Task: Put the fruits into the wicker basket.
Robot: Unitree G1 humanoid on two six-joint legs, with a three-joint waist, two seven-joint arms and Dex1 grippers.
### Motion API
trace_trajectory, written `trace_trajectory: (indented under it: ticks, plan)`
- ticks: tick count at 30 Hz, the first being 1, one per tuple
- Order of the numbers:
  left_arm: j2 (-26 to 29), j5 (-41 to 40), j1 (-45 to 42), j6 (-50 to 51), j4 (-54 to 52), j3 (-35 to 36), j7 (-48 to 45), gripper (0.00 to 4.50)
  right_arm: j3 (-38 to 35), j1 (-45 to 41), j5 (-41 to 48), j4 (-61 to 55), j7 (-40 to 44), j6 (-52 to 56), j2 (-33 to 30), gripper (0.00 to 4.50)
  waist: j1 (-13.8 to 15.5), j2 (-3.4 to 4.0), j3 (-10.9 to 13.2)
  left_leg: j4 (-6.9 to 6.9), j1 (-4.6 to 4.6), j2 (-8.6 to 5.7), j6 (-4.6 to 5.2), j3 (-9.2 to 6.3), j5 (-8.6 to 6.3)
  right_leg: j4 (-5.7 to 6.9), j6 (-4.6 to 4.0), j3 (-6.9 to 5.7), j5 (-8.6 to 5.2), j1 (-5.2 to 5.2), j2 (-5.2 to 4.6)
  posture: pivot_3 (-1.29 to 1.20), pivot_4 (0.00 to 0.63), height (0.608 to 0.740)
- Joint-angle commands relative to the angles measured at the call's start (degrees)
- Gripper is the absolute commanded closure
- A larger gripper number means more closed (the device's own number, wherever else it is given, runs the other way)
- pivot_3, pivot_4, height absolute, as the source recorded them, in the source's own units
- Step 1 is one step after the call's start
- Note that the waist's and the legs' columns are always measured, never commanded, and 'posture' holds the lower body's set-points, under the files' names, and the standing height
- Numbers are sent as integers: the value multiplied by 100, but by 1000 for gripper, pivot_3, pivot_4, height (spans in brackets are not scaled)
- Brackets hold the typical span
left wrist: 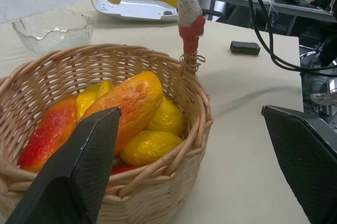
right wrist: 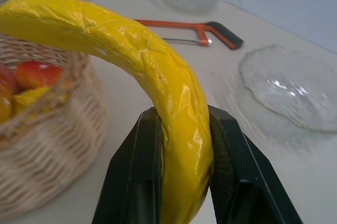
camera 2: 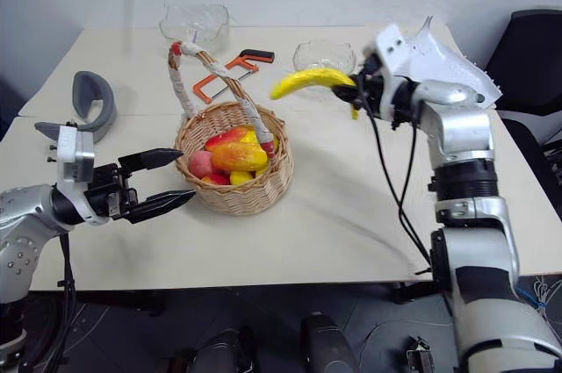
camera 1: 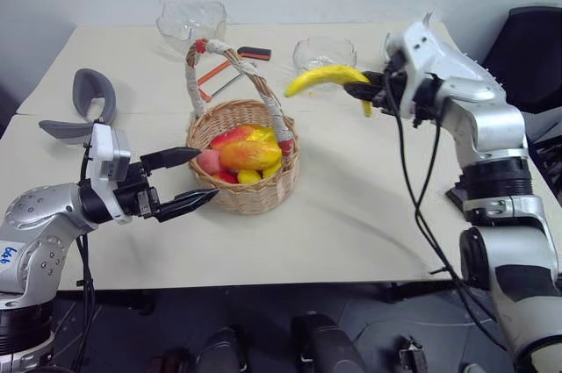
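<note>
I had the banana [camera 1: 321, 78] clamped between the two black fingers of the right gripper [right wrist: 181, 145], held in the air above the table [camera 1: 369, 215], off to the right of the wicker basket [camera 1: 243, 189] and roughly level with the top of its arched handle [camera 1: 263, 92]. The fingers pinched it near one end, and the rest of it curved out toward the basket's handle. The mango [camera 1: 250, 155] already lay inside the basket, resting on top of the smaller yellow, pink and red fruits [left wrist: 150, 147] packed around it. The basket stood upright near the middle of the table, its handle wrapped in white with red bands. My left gripper [camera 1: 189, 182] hovered level just to the left of the basket, its fingers spread apart and holding nothing, the tips close to the woven wall but not touching it as far as I could see. Behind the basket lay an orange-framed hacksaw [right wrist: 184, 33] flat on the table, and farther back stood two clear glass bowls, one [camera 1: 191, 20] toward the far left and the other [camera 1: 323, 50] just behind the banana. A grey curved object [camera 1: 92, 96] sat at the left edge of the table, well apart from the basket. A small dark block [left wrist: 245, 48] lay on the table on the far right.
</note>
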Motion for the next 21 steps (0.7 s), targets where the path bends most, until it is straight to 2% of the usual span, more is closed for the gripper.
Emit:
trace_trajectory:
  ticks: [1,3,7,14,18,21]
  plan:
    - [-155,-252,61,-27,-185,315,241,0,173,-286,142,-231,170,-65,348,3763,-13,0,0,1,-1,0,2,6,-1,2,0,3,0,-3,-2,0,150,740]
    - [-301,-331,221,-26,-99,530,380,0,343,-319,158,-286,291,-82,606,3763,-16,0,0,2,-5,0,3,4,-1,2,0,2,0,-4,-2,0,150,740]
    - [-413,-175,728,-266,-173,759,430,0,516,-492,-53,68,26,-257,1038,3763,-16,0,0,0,-11,2,2,4,-2,3,-1,1,0,-15,-1,0,150,740]
    - [-545,-144,1156,-423,-356,849,610,0,259,-715,67,433,-140,-675,1460,1442,-15,-3,-1,10,-29,0,7,-1,-5,2,-3,-4,1,-24,-5,0,150,740]
    - [-547,-119,1206,-477,-364,789,644,0,29,-719,194,486,15,-1039,1289,87,-6,-3,-1,10,-33,0,8,-5,-6,0,-3,-8,1,-25,-6,0,150,740]
    - [-545,-102,1185,-520,-353,736,646,0,-204,-548,234,434,179,-1340,838,14,6,-3,-1,10,-38,-2,11,-7,-8,-5,-3,-10,1,-25,-8,0,150,740]
